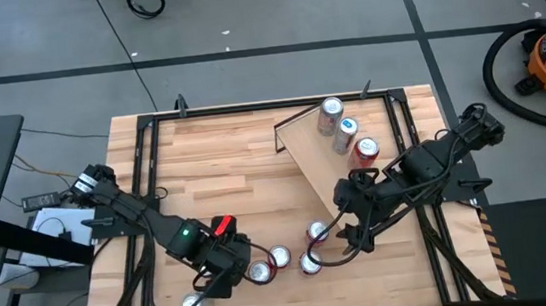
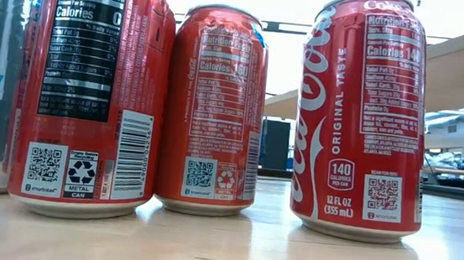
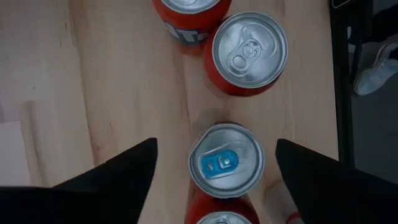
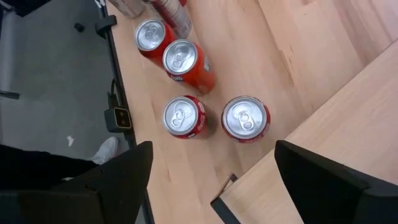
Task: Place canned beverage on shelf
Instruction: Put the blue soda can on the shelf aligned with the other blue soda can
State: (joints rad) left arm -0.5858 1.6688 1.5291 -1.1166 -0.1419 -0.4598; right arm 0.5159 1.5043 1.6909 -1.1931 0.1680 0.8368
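Looking down from the high camera, I see the shelf [image 1: 326, 163] lying skewed on the worktop [image 1: 214, 169], at about 1 o'clock from the worktop's centre. Three cans stand on it in a short row near its far end: a silver-topped can [image 1: 330, 115], a blue-tabbed can [image 1: 346, 134] and a red can [image 1: 365, 150]. All three are upright and appear sealed.

Left end effector [image 1: 232, 269] hovers near the front edge at about 7 o'clock, its fingers [image 3: 124, 171] spread wide with nothing between the pads. In its wrist view a can with a blue tab [image 3: 226, 160] sits in the gap between them, touching neither. A red can [image 3: 249, 51] stands just beyond it.

Right end effector [image 1: 356, 233] hangs at about 5 o'clock, beside the shelf's near end, its fingers [image 4: 124, 168] apart and empty. Below it, two red cans [image 4: 183, 116] [image 4: 245, 119] stand side by side, two more farther off.

One lone can [image 1: 192, 304] stands at the front edge, near 7 o'clock.

Low camera: three upright red cans close up, labels facing me; the right one [image 2: 364, 116] reads original taste.
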